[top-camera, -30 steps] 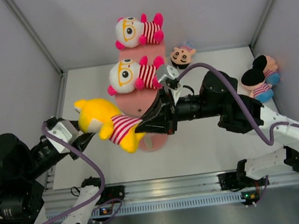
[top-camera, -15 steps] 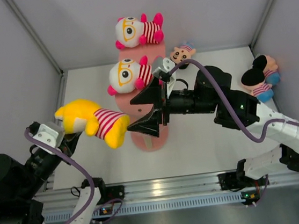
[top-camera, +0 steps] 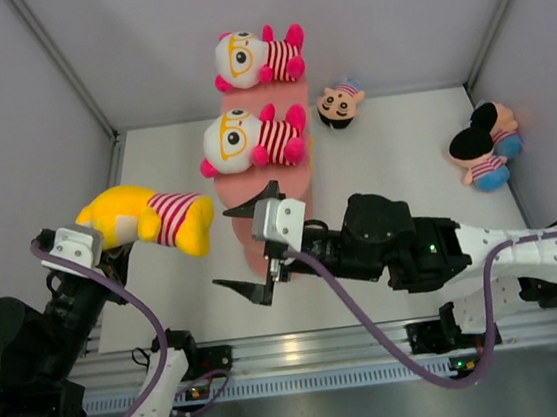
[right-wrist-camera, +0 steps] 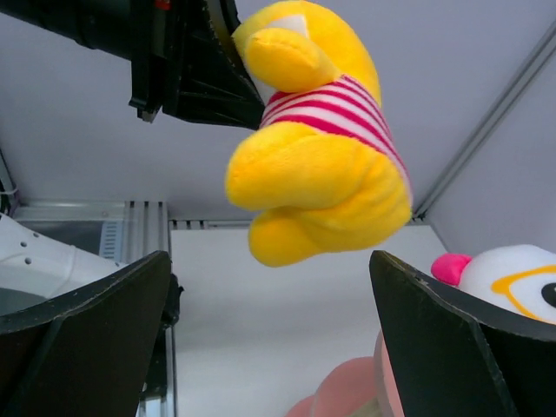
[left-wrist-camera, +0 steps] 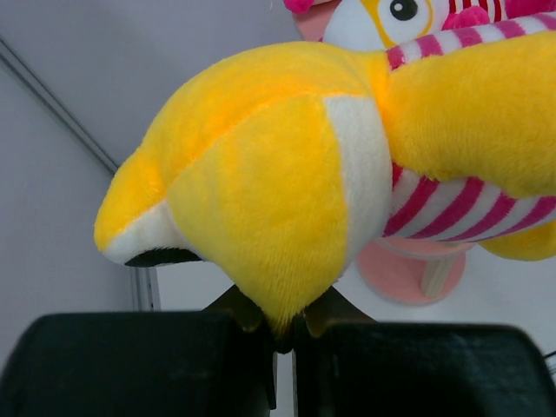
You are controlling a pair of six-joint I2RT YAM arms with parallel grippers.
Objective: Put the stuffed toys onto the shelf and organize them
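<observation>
A yellow bear (top-camera: 144, 221) in a red-white striped shirt hangs in the air left of the shelf (top-camera: 259, 187). My left gripper (top-camera: 86, 242) is shut on its head end. In the left wrist view the jaws (left-wrist-camera: 282, 326) pinch a yellow tip of the bear (left-wrist-camera: 261, 174). My right gripper (top-camera: 220, 248) stands wide open just right of the bear's feet and holds nothing. The bear (right-wrist-camera: 321, 165) hangs ahead of and above it in the right wrist view (right-wrist-camera: 269, 300). One white-faced toy (top-camera: 256, 58) lies on the top tier and another (top-camera: 251, 139) on the tier below.
A black-haired doll (top-camera: 339, 104) lies on the table right of the shelf. Two black-haired dolls lie against the right wall. Grey walls close in the left, back and right sides. The right arm stretches across the near table in front of the shelf's foot.
My right gripper opened and released the bear. My left gripper shut on the bear's head end and carried it left, away from the shelf.
</observation>
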